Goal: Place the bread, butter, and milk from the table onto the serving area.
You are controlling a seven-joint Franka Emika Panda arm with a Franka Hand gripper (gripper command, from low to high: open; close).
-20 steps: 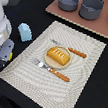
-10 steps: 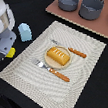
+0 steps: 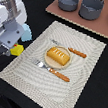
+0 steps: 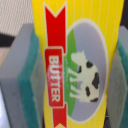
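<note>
The grey, green-padded fingers (image 4: 22, 85) press against both long sides of the flat bright-yellow butter packet (image 4: 75, 60), whose red banner and cow label fill the wrist view between them. In the exterior view the white-and-grey gripper (image 3: 10, 41) hangs at the exterior view's left edge of the beige striped woven placemat (image 3: 80, 85), with a yellow corner of the packet showing beneath it and a pale-blue milk carton (image 3: 26, 32) just beside it. Farther in on the mat, the golden-orange scored loaf (image 3: 57, 55) sits on the round tan plate (image 3: 47, 62).
</note>
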